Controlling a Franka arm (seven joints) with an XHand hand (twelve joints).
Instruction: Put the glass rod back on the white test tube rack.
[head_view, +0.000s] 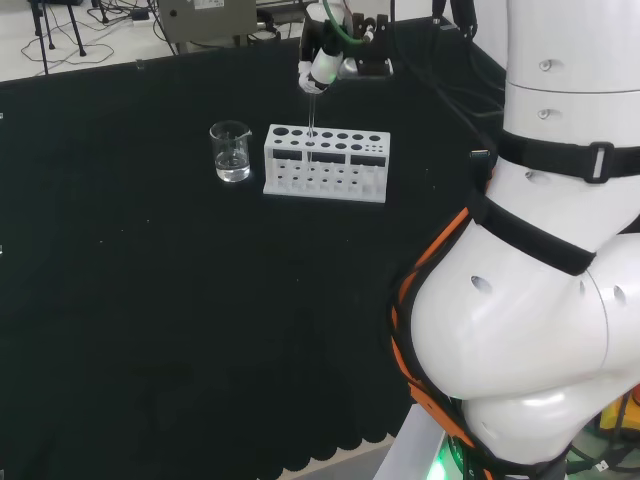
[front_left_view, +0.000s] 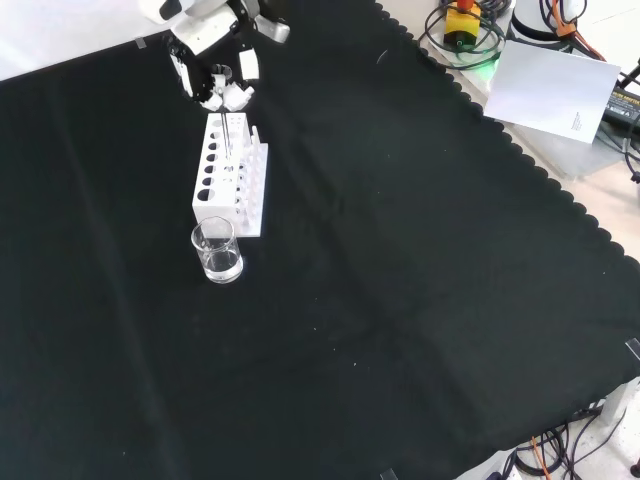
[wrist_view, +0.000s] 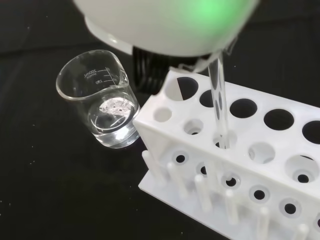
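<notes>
The big white arm (head_view: 530, 300) takes up the right side of the head view. It reaches far out, toward 11 o'clock, to the back part of the table. At its end is the robot hand (head_view: 322, 62), black and white. It hangs with its fingers pointing down. In the front view the robot hand (front_left_view: 215, 75) comes in from the top, near 11 o'clock. Its fingers (front_left_view: 243, 70) are curled in toward each other. They pinch the top of a thin clear glass rod (wrist_view: 220, 102), which hangs straight down from them. In the wrist view a blurry white part of the robot hand (wrist_view: 165, 25) shows.
</notes>
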